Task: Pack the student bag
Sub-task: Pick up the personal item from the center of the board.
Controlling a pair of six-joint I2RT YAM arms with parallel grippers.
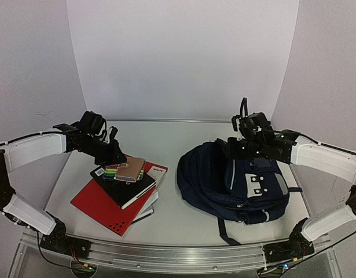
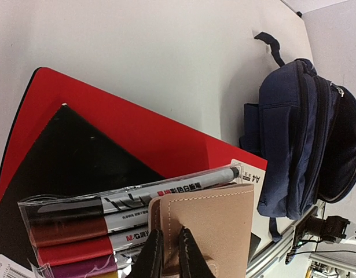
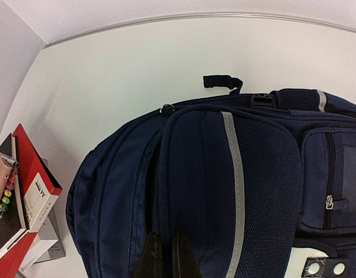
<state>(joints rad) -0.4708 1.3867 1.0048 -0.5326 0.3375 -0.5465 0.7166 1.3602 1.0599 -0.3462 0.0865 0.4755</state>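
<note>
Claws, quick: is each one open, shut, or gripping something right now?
Left claw: closed on the edge of the tan wallet.
Right claw: closed, pinching the student bag fabric.

A large dark navy fabric backpack (image 1: 235, 188) lies on the right half of the pale desk (image 1: 166, 139). Its front panel with white buckles faces up, and a black strap trails toward the near edge. The right hand (image 1: 230, 152) rests at the backpack's far top edge, fingers together. On the left half sits a stack, with grey and white books lowest and a flat red folder (image 1: 99, 205) with a white label (image 1: 157, 172) and a black notebook (image 1: 124, 188) above them. On top, a pack of coloured markers (image 1: 111, 172) lies under a small tan wallet (image 1: 130, 169). The left hand (image 1: 117, 155) meets the wallet's far edge; its grip cannot be made out from here.
</note>
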